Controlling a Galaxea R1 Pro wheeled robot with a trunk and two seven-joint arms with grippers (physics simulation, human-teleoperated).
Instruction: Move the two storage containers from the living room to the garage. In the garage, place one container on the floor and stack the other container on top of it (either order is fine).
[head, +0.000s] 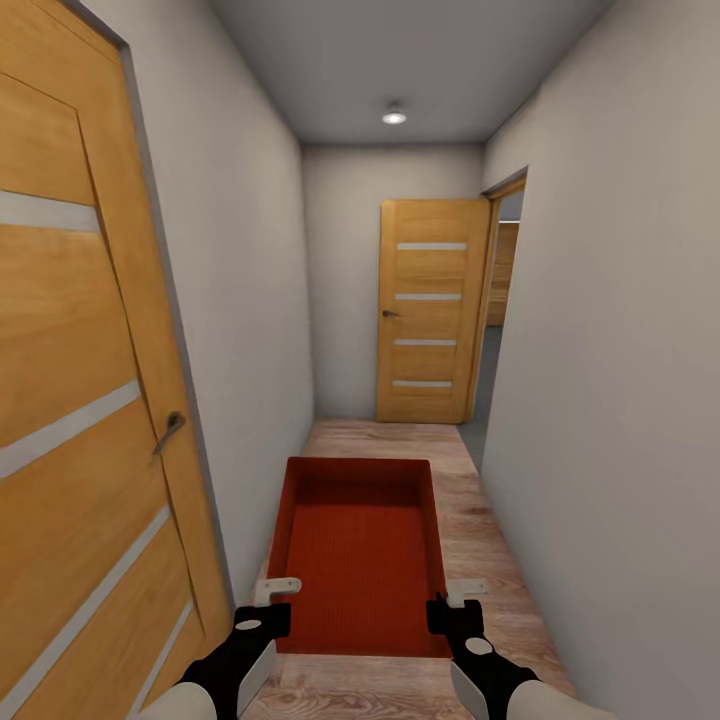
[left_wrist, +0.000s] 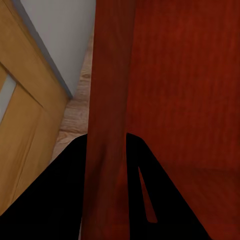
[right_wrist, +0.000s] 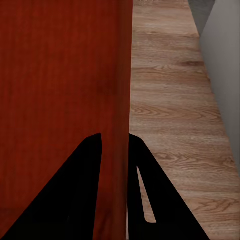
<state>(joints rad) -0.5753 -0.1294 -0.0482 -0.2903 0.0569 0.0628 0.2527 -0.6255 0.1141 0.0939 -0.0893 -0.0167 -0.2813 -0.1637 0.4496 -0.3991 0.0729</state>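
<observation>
One orange-red storage container (head: 360, 550) hangs low in front of me over the wood-plank corridor floor, lidless, with its ribbed bottom showing. My left gripper (head: 275, 600) is shut on its left wall near the close end. My right gripper (head: 455, 600) is shut on its right wall opposite. The left wrist view has the red wall (left_wrist: 107, 100) pinched in the left gripper (left_wrist: 106, 145). The right wrist view has the other red wall (right_wrist: 117, 75) pinched in the right gripper (right_wrist: 115, 140). The living room and the garage are out of view.
I am in a narrow corridor with pale walls close on both sides. A shut wooden door (head: 80, 400) fills the left side. At the far end a wooden door (head: 430, 310) stands ajar beside an opening (head: 500, 300) on the right, where a grey floor strip (head: 478, 425) shows.
</observation>
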